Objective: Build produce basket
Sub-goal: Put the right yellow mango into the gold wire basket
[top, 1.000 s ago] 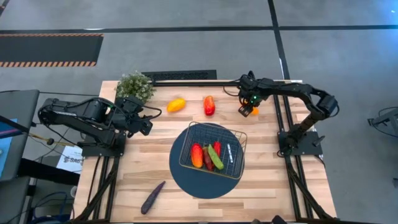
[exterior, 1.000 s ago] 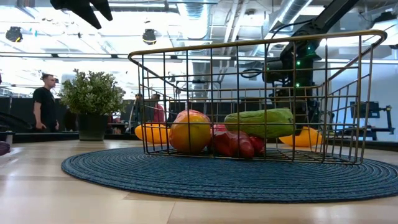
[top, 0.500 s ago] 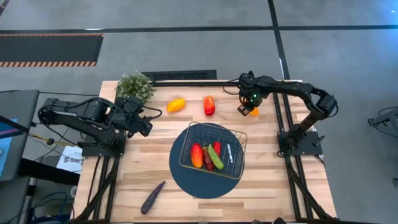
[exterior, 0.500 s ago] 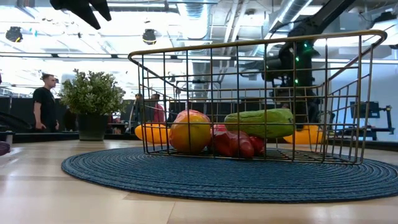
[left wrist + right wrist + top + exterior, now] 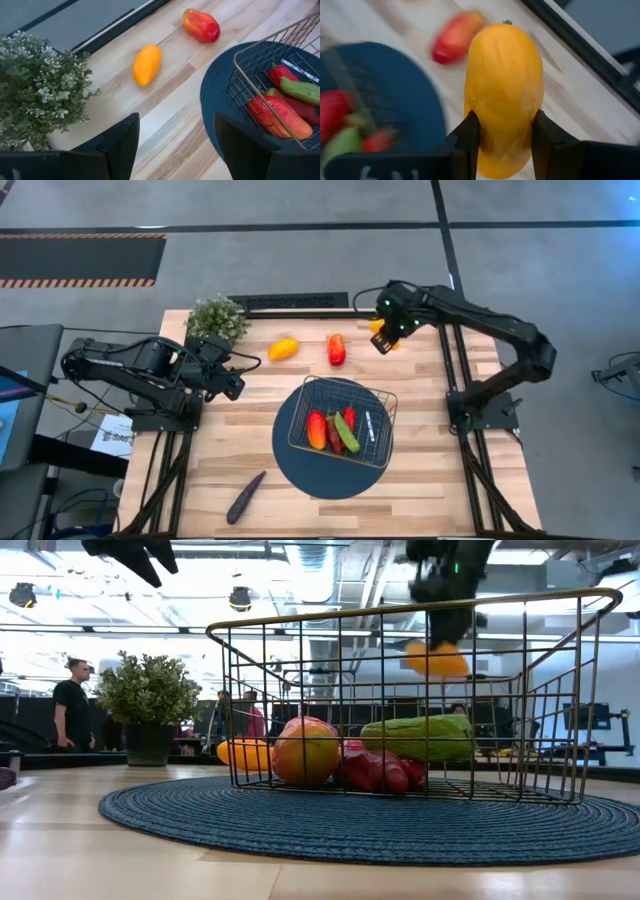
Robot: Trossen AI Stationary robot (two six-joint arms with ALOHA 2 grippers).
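Smooth orange pepper (image 5: 504, 95) clamped in right gripper (image 5: 502, 132); left gripper (image 5: 175, 145) open.

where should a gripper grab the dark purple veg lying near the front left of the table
Grip the purple vegetable across its thicker lower half, coming straight down from above. It lies flat and diagonal on bare wood, well apart from the blue mat, so the fingers should close across its narrow width.

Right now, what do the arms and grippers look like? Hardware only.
Both arms are dark, jointed links on black bases. The right arm shows green indicator lights near its wrist. The right gripper and left gripper each have two flat, matte black fingers. A thin cable loops beside the left arm.
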